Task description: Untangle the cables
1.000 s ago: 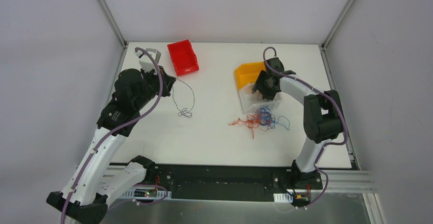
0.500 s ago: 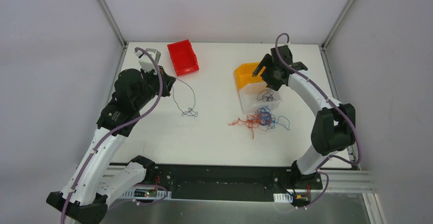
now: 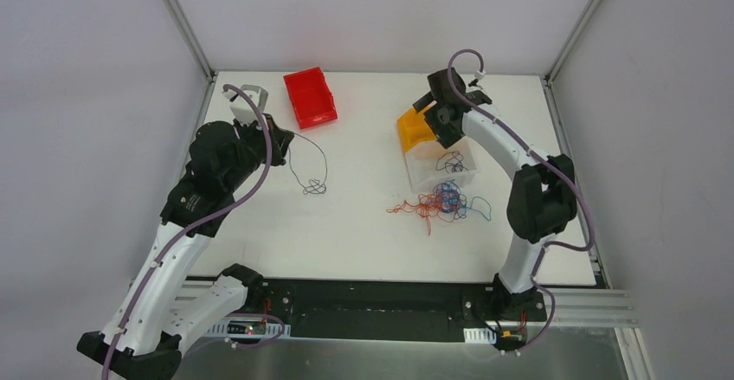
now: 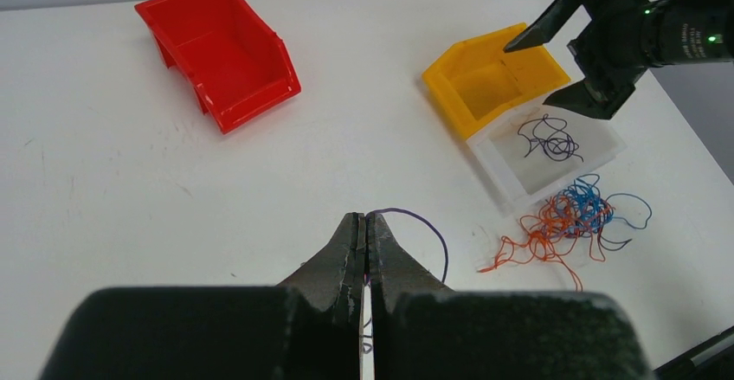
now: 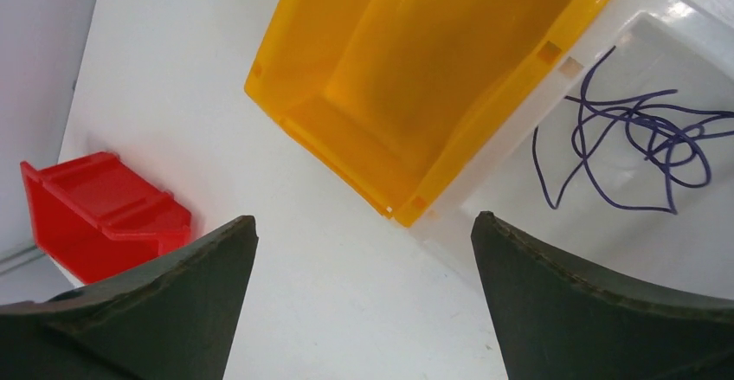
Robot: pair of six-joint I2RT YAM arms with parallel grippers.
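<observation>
Top: cable tangle (image 3: 439,201), orange and blue, near yellow bin (image 3: 414,125), on its arm-base side.
Left wrist: left gripper (image 4: 365,217) pinched closed on thin purple cable (image 4: 440,235), well apart from yellow bin.
Right wrist: right gripper (image 5: 363,218) spread wide, empty, over yellow bin.
Strands likely light, limp, snag-prone; take free outer loop, not knot.

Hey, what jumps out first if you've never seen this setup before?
The orange and blue tangle at centre right, just in front of a clear bin holding one purple cable. Then the red bin far left and the yellow bin beside the clear one. The left gripper pinches a loose cable; the right gripper hangs open over the yellow bin.
</observation>
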